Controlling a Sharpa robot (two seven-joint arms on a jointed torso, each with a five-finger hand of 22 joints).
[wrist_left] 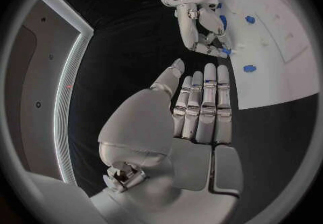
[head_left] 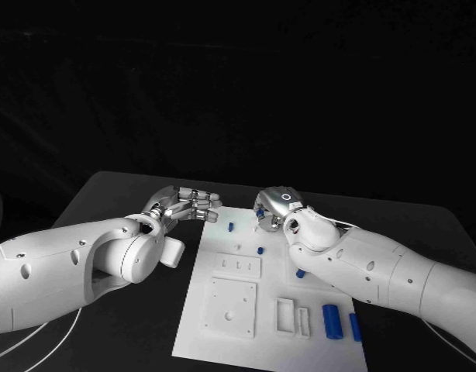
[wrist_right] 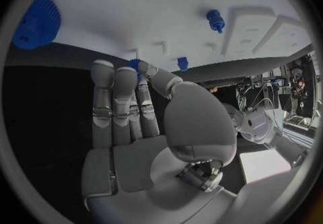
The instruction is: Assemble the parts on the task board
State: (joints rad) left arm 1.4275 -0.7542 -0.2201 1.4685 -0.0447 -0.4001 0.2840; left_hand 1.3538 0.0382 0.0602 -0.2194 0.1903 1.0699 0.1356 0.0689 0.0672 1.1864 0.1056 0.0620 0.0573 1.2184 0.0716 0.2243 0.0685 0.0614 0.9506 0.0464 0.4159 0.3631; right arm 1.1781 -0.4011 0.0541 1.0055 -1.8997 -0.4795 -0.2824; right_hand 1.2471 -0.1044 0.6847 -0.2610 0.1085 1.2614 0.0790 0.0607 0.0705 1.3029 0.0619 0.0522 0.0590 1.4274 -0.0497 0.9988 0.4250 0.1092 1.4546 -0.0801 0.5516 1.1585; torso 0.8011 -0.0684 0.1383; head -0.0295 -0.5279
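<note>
At the far end of the white board (head_left: 222, 329), the right hand (head_left: 274, 208) pinches a blue part (wrist_left: 226, 51), the left hand (head_left: 182, 204) hovers empty with fingers extended, and several parts (head_left: 331, 319) lie loose, so assembly looks barely begun.

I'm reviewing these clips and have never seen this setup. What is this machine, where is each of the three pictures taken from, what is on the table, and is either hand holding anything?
It is a robot with two white arms ending in silver hands. One picture looks down from its head; the two round ones come from cameras behind each wrist. On the black table lies the white task board with small blue parts, such as two cylinders near its front. The left hand hovers beside the board's far end, fingers straight, holding nothing. The right hand is over the board's far edge and seems to pinch a small blue part at its fingertips, best seen from the left wrist.
</note>
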